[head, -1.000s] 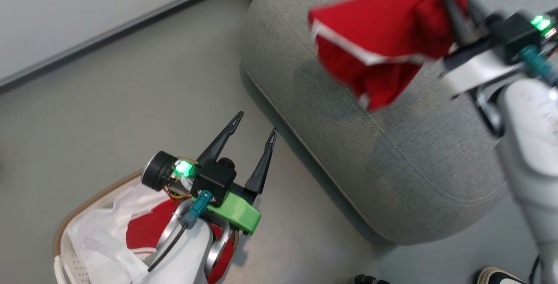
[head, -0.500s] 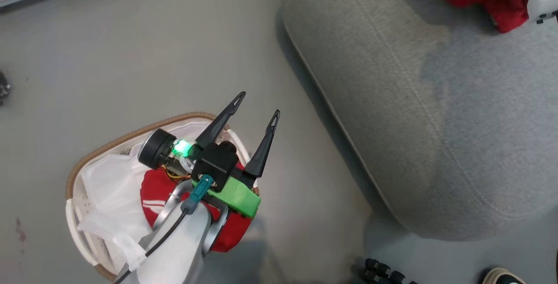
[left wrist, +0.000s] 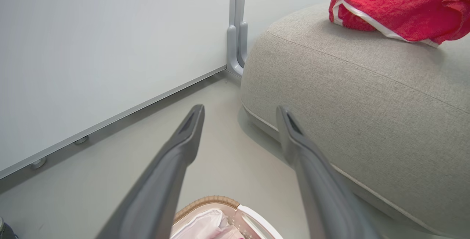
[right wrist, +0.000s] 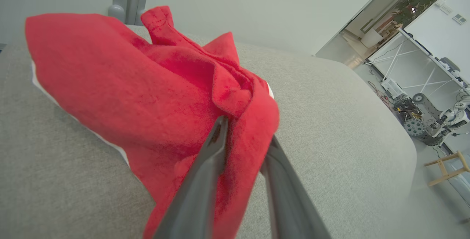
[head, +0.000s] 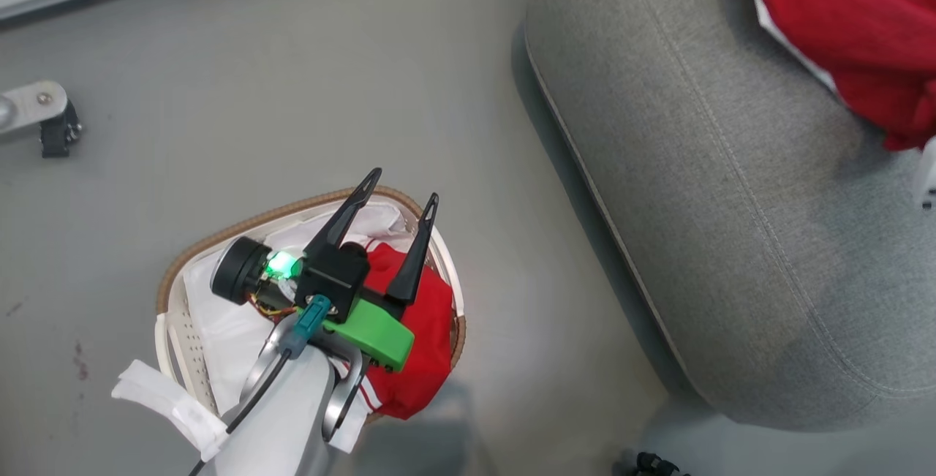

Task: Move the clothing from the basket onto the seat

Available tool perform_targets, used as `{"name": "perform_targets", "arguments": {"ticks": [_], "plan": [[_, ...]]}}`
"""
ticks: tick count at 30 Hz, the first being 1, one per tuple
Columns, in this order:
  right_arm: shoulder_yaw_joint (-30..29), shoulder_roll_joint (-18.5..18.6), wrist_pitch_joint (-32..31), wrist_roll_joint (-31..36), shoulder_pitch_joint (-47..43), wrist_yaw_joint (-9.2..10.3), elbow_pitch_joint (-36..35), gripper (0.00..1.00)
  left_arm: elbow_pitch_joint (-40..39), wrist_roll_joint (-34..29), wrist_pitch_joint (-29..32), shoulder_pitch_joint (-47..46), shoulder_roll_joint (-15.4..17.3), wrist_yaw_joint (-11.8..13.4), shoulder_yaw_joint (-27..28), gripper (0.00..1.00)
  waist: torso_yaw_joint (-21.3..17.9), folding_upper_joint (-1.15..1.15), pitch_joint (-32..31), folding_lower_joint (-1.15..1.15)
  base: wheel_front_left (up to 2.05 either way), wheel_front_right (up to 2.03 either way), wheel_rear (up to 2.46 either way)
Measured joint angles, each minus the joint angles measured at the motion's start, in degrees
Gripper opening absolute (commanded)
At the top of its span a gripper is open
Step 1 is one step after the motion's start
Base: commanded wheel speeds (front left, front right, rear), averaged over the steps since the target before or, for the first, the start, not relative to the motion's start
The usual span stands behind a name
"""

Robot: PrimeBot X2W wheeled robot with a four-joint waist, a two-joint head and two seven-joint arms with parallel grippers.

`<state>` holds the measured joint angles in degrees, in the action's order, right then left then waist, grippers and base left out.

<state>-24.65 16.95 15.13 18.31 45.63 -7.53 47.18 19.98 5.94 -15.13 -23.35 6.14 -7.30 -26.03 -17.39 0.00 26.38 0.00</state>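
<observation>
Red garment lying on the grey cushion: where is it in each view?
Head view: bright red fabric garment top right, on the large grey woven seat cushion.
Left wrist view: garment top right, on cushion.
Right wrist view: garment centre-left, between fingers of the right pincer.
Shared landmark: the cushion.

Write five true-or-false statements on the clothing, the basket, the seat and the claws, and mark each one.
1. A red garment lies on the seat. True.
2. The basket holds no clothing. False: a second red garment lies in it.
3. The left claw stands open over the basket. True.
4. The basket stands on the seat. False: it stands on the floor beside the seat.
5. Red fabric sits between the fingers of the right claw. True.
</observation>
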Motion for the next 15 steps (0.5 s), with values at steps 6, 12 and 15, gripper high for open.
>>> {"name": "perform_targets", "arguments": {"ticks": [6, 12, 15], "plan": [[-3.55, -2.32, 0.01, 0.36, -8.54, 0.00, -2.99, 1.00, 0.77, 0.13, 0.00, 2.68, -0.91, 0.45, 2.38, 1.00, 0.28, 0.00, -3.95, 0.00, 0.00, 0.00, 0.00], [-1.35, -5.79, 0.00, -1.25, -16.28, 0.00, -7.65, 1.00, 1.45, 0.46, 0.01, 5.93, -1.74, 1.27, 5.35, 1.00, 0.99, 0.00, -8.27, 0.00, 0.00, 0.00, 0.00], [1.67, -7.21, 0.00, -3.10, -18.64, 0.00, -10.21, 1.00, 1.56, 0.64, 0.00, 7.47, -2.02, 1.85, 7.20, 1.00, 1.69, 0.00, -10.17, 0.00, 0.00, 0.00, 0.00]]}}
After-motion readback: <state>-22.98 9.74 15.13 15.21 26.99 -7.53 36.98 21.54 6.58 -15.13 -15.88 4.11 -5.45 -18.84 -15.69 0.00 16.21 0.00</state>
